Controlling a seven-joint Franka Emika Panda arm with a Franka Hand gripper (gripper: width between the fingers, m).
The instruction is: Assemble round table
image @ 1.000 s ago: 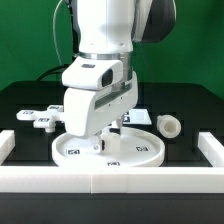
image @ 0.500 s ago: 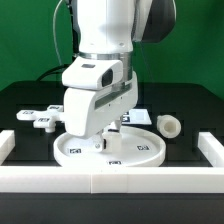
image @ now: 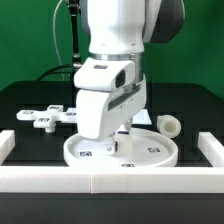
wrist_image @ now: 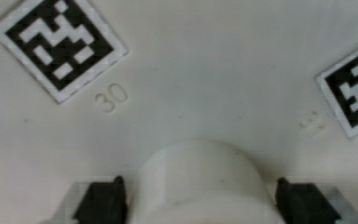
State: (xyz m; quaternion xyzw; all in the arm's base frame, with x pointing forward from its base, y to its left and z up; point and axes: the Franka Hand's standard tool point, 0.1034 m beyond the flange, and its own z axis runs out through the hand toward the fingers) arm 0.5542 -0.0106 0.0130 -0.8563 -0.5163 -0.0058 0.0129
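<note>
Nearest, across the front: the bar. Just behind it, touching or not cannot tell, the disc, flat on the tabletop with tags up. Risks catching that bar with its near rim if slid any closer, then tipping or jamming there. On the disc, at about its middle, fingers down either side of a rounded white hump, seemingly pinching it, with no gap to be made out in the wrist view. A narrow hold on a smooth, curved surface, so apt to slip, or to let the disc swing round under any sideways pull. If lifted by that alone, apt to hang crooked; if pressed down too hard, apt to scrape along the tabletop instead of moving cleanly. Farther back, toward the exterior view's right, the post, near the disc's rim but apart from it: easily knocked away by a push in that direction. Farther back toward the exterior view's left, the foot, well apart and out of harm for now.
</note>
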